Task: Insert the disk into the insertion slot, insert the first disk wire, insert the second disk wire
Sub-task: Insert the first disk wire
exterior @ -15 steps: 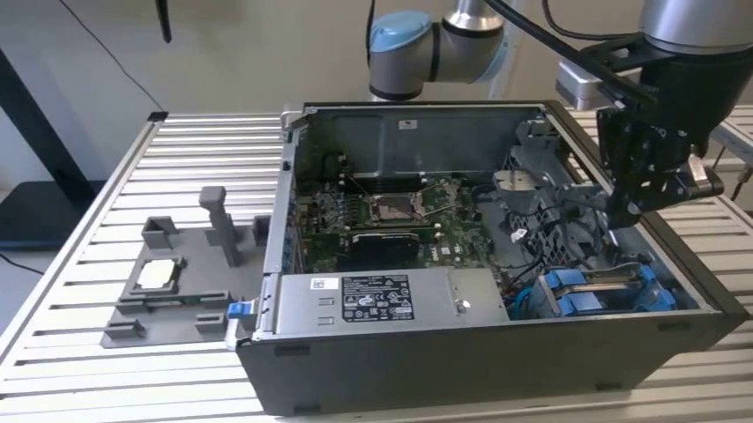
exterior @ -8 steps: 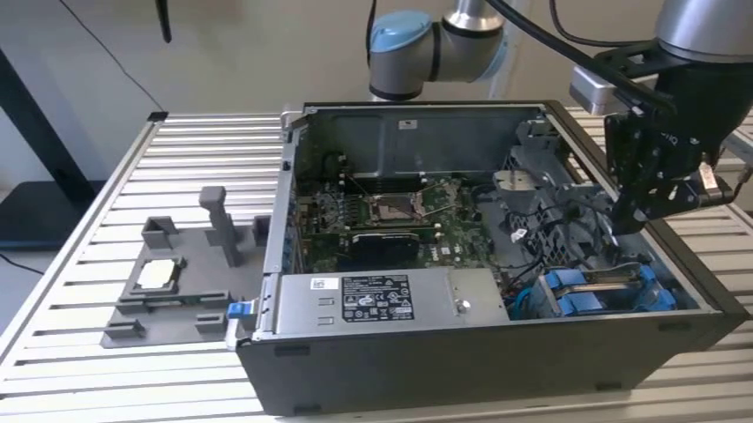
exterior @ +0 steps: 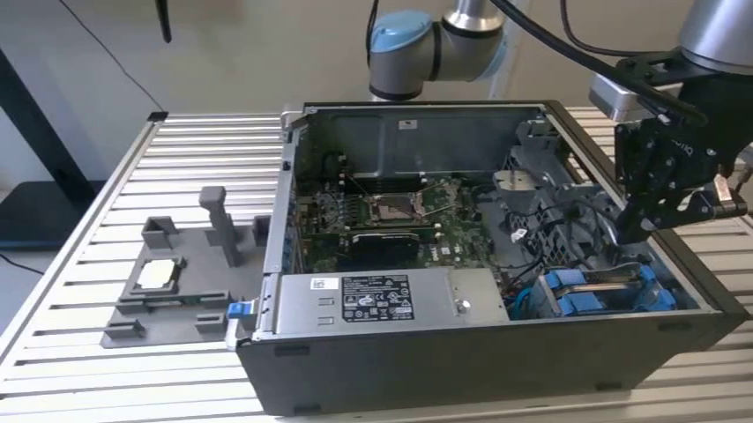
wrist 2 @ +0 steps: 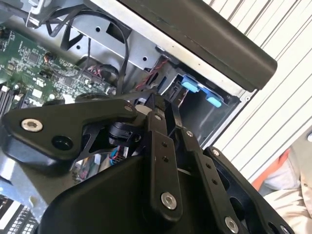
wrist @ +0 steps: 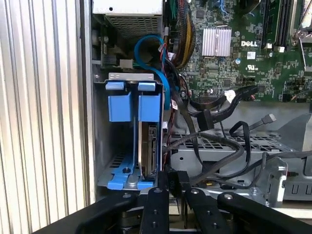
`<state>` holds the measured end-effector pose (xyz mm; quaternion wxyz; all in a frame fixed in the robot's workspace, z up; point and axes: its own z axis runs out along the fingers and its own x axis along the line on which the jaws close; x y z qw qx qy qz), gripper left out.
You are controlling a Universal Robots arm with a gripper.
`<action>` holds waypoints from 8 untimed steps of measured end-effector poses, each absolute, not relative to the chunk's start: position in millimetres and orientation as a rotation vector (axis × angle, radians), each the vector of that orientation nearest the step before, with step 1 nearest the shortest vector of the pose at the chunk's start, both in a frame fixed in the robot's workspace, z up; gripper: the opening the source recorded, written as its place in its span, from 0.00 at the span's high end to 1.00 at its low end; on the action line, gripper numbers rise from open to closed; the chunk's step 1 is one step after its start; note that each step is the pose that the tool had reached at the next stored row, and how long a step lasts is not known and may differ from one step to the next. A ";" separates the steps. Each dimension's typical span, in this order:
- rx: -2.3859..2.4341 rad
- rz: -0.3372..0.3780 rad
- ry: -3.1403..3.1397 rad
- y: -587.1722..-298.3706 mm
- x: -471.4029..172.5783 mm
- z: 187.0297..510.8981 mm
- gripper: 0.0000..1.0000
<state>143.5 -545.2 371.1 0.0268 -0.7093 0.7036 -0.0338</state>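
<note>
Hanging over the open computer case (exterior: 471,366) at its near corner on the exterior view's right, my hand (exterior: 636,231) is just above the insertion slot (wrist: 100,141). My hand is nearly closed. The disk (wrist: 150,146) is already inside the slot. It stands on its edge with its blue frame around it and two blue tabs at one end. Its thin edge faces my hand, which is just past the end away from the tabs. Black wires (wrist: 219,144) lie loose in a bunch right beside the slot, on the side of the green board (wrist: 229,73). I think none is plugged into the disk yet. Left of the case, on the surface (exterior: 70,379), a grey holder (exterior: 176,304) carries a small silver square (exterior: 159,275).
</note>
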 end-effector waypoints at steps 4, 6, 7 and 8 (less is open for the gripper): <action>-2.197 -0.091 2.181 -547.2 145.9 366.9 0.81; -2.199 -0.085 2.185 -548.8 146.3 365.1 0.81; -2.201 -0.080 2.188 -549.9 146.6 364.2 0.81; -2.203 -0.075 2.190 -551.1 147.0 363.5 0.81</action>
